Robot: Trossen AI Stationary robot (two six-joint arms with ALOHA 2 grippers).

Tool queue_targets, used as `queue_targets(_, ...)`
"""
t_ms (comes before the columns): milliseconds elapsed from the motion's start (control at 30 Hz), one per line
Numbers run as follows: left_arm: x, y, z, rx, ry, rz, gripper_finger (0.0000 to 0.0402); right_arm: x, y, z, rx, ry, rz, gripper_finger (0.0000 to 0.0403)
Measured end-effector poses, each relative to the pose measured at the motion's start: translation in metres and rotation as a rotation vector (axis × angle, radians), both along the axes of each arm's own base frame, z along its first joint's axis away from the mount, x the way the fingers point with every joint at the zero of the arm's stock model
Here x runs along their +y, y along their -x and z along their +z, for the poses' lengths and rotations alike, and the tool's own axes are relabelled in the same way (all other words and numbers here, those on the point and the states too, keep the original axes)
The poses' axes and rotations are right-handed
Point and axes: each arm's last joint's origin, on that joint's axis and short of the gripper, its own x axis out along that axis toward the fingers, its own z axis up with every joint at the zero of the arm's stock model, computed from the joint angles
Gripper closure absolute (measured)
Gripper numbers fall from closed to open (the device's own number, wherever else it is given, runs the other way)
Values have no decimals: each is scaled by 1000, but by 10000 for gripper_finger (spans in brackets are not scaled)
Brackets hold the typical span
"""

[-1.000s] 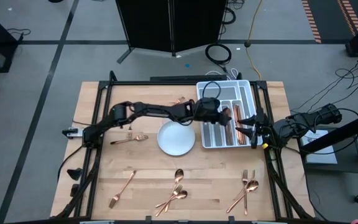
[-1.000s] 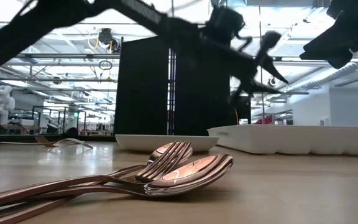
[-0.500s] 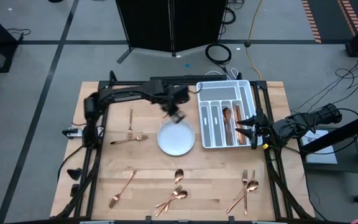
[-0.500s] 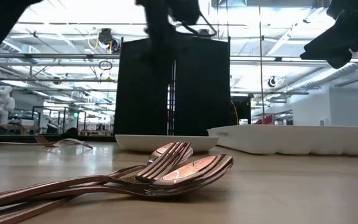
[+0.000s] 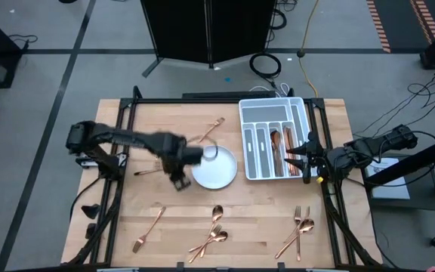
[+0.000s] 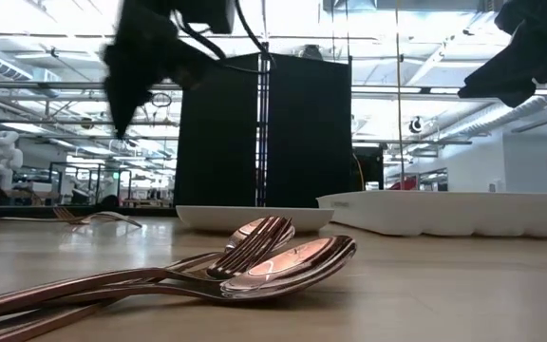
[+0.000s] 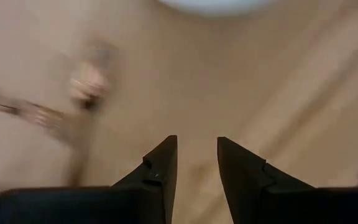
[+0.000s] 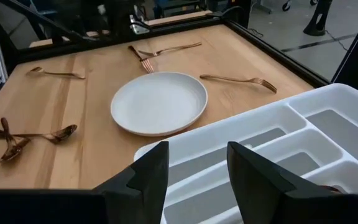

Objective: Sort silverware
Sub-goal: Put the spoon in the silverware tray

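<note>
Copper silverware lies scattered on the wooden table: a fork beyond the white plate, crossed forks to the plate's left, a fork, spoons and a mixed pile along the near edge. Several pieces lie in the white divided tray. My left gripper hovers open just left of the plate, over bare wood, holding nothing. My right gripper waits open at the tray's right wall, also holding nothing.
The plate sits at the table's middle, just left of the tray. Black frame rails run along the table's left and right sides. In the low view the near-edge spoons and fork fill the foreground. Bare wood lies between plate and near-edge silverware.
My left gripper has swung quickly from above the tray toward the table's left and near edge, passing the far side of the plate, and now hangs left of the plate. The right arm and the silverware on the table have kept still.
</note>
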Motion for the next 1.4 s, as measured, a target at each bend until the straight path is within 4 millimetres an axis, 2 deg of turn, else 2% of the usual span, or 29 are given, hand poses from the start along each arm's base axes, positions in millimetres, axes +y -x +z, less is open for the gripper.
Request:
queue_targets(167,-55,-2,-18,-29,65,18,292,1,-2,-1,14,6,0,248)
queue_targets(300,-99,-25,-24,-267,144,-13,292,1,-2,-1,15,6,-1,248)
queue_targets(367,-117,-39,-26,-407,175,-1,292,1,-2,-1,12,-6,-6,248)
queue_targets(433,-130,-49,-33,-475,187,36,292,1,-2,-1,8,-23,-14,248)
queue_targets(600,-146,-58,-60,-408,146,256,292,1,-2,-1,-7,-94,-44,248)
queue_targets(733,-164,-64,-72,-378,160,288,292,2,-3,-2,-9,-130,-59,248)
queue_targets(1000,-181,-73,-75,-426,98,313,292,3,-7,-5,5,-179,-89,248)
queue_targets(1400,-185,-71,-79,-453,44,253,292,6,-16,-11,55,-189,-112,248)
